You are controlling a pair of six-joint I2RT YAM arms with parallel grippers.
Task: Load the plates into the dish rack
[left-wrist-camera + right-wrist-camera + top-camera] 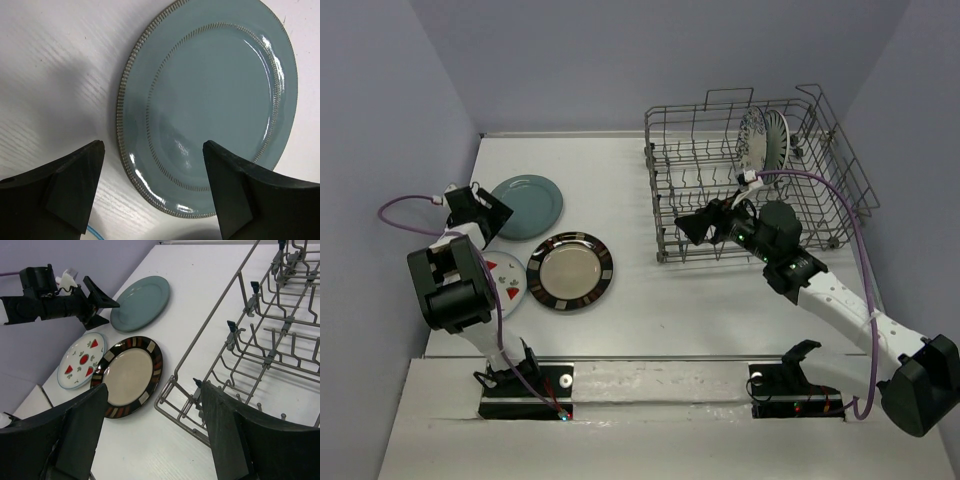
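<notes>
The dish rack (692, 165) sits on the far right part of the white bench (620, 170), its long axis running left to right and turned slightly, handle loops up. 2 plates stand on edge between the tines at its far right end: a blue-floral white plate (752, 140) and, just to its right, a white plate with dark radial stripes (778, 135). Both lean a little, with their faces turned toward the left.

The other 3 plates lie flat and face up on the left half of the bench. The teal plate (527, 206) is farthest. The brown-rimmed cream plate (570, 271) lies nearer, apart from the teal one. The white plate with red marks (510, 283) lies just left of the brown-rimmed one, partly hidden under the left arm. Being round, none has a long axis.

The left end effector (152, 150) is spread wide and holds nothing. It points toward the teal plate, 1 finger over bare bench and the other over the plate's rim; I cannot tell whether either touches.

The right end effector (152, 387) is also spread and empty. It hangs at the rack's near left corner, pointing left toward the flat plates.
</notes>
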